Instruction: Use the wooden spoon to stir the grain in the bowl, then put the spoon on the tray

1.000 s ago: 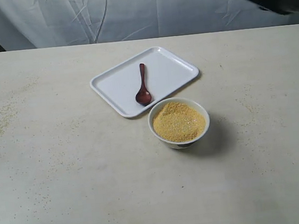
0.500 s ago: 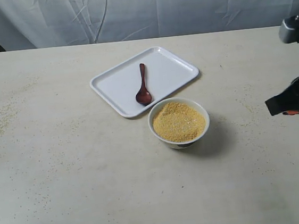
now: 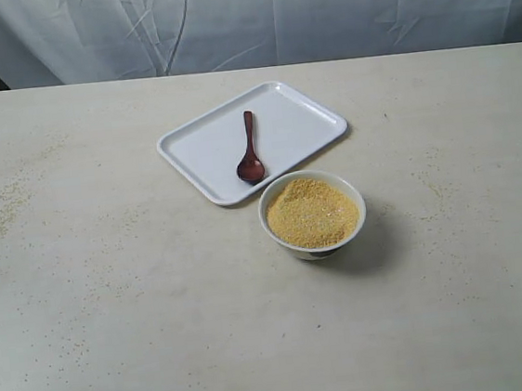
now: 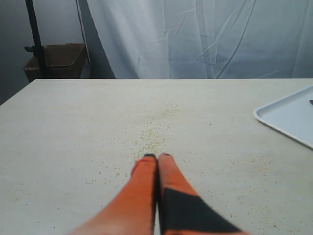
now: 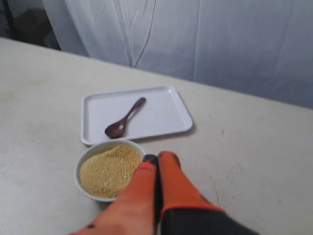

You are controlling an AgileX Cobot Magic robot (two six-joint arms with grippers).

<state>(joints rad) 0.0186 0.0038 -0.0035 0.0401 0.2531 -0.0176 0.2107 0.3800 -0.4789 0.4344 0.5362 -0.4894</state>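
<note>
Exterior view: the tray (image 3: 291, 122) sits just above the centre of the frame, set at a slant. The wooden spoon (image 3: 250, 150) lies flat on it, oval end toward the lower edge. The bowl (image 3: 264, 216) stands just below the tray's near corner, filled with the grain (image 3: 311, 213). Loose granules speckle the table (image 3: 115, 314) at left. In its wrist view the left gripper (image 4: 157, 156) has its orange fingers pressed together over the table, holding nothing. The right gripper (image 5: 157, 157) is likewise closed and empty, its tips showing just beside the bowl's rim.
</note>
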